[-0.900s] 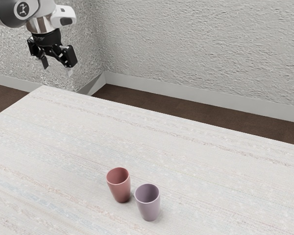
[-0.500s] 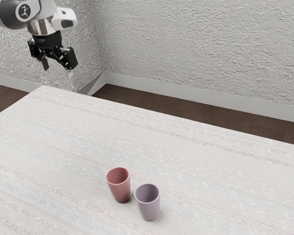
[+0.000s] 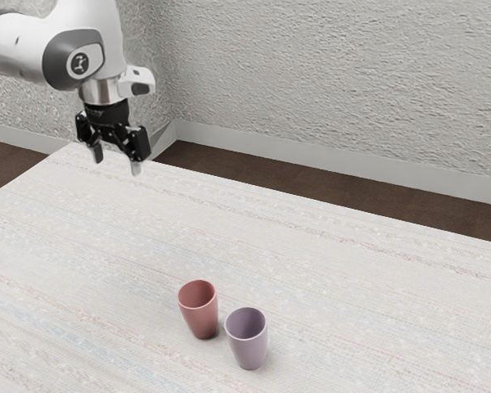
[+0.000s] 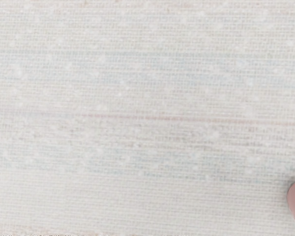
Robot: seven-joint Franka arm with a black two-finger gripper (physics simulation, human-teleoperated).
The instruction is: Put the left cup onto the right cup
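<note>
Dropping lower toward the table (image 3: 352,270), the claw (image 3: 117,161) now hangs spread and empty, well apart from the purple cup (image 3: 246,336). The pink cup (image 3: 198,309) stands upright just beside the purple cup, ungrasped, so the approach looks barely begun.

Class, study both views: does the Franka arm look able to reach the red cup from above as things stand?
Probably yes. The red cup stands upright, mouth uncovered; the purple cup sits beside it, on the side away from the arm, whose open jaws hang above bare table.
</note>
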